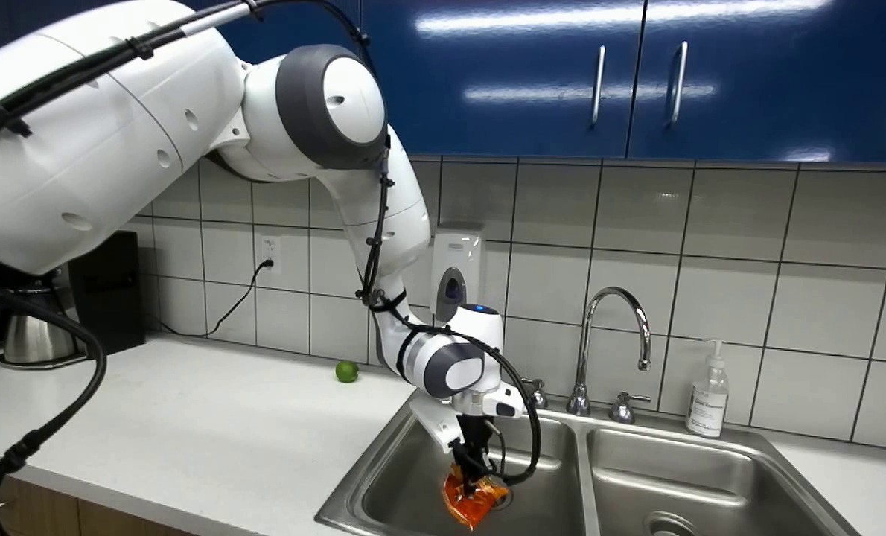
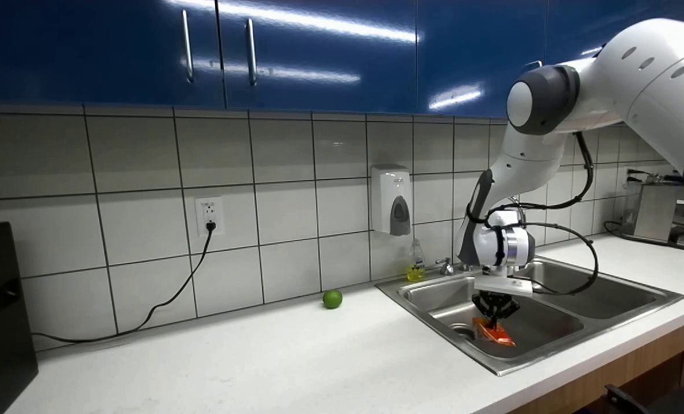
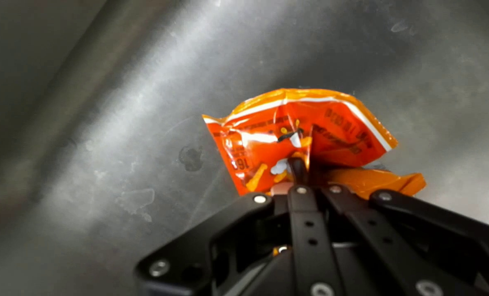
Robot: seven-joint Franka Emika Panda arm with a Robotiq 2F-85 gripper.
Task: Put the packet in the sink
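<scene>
The packet is inside the sink, in the basin nearer the lime; whether it rests or hangs there cannot be told. The tool pinches it, creasing it across the middle. Along the sink's back edge stand a tap and a pump bottle. The lime sits on the countertop near the tiled wall, where a dispenser hangs.

**Bent Low, Pinched Tight**

The white arm arched high, folded at its grey-banded elbow, then sloped down to the wrist, where I could see a small blue light glowing. Underneath, the black gripper pointed downward, its jointed fingers side by side and clamped close at the tips.
</scene>
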